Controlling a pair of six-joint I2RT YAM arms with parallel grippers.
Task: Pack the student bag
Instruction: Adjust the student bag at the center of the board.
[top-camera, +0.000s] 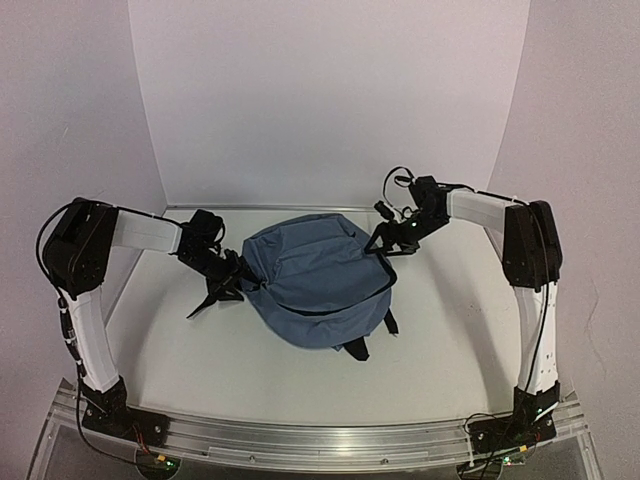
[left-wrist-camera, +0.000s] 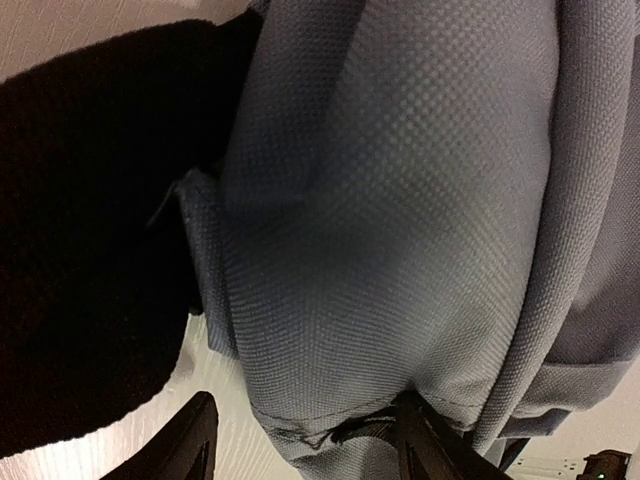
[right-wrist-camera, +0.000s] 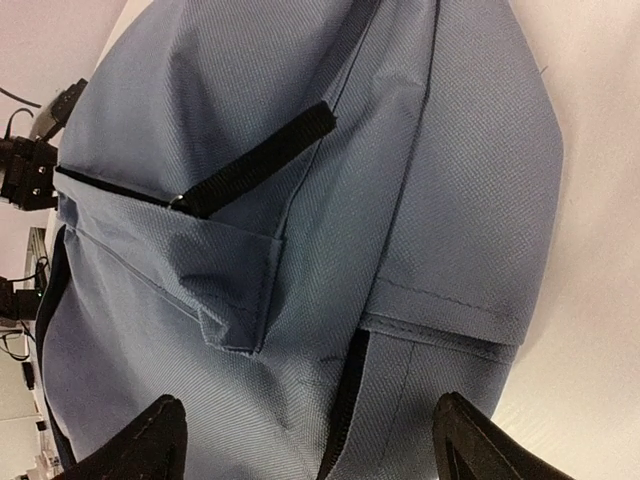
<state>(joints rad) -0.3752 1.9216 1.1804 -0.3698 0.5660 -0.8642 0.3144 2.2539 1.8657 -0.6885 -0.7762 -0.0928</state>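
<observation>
The student bag (top-camera: 315, 290) is seen apparently zipped; packing is judged nearly done. The left pincer (top-camera: 235, 280), at its nine o'clock, and the right pincer (top-camera: 385, 247), at two, are spread, gripping nothing.

Student bag (top-camera: 318, 285), overhead view: underside and interior hidden; straps (top-camera: 358, 348) show only as black ends at its lower edge.
Student bag, wrist views: cut off by the top and bottom edges of both frames.
Black mass (left-wrist-camera: 90, 260), left of left wrist frame: blurred, cut by the left edge; strap or padding, cannot tell.
Left gripper (left-wrist-camera: 305, 445): fingers (left-wrist-camera: 190, 450) cut by the bottom edge; right-hand tip partly behind a fabric fold.
Right gripper (right-wrist-camera: 310, 440): only fingertips (right-wrist-camera: 140, 445) visible, in the lower corners, cut by the bottom edge.
Dark hardware (right-wrist-camera: 25, 160), upper left of right wrist frame: blurred, cut off, unidentifiable.
</observation>
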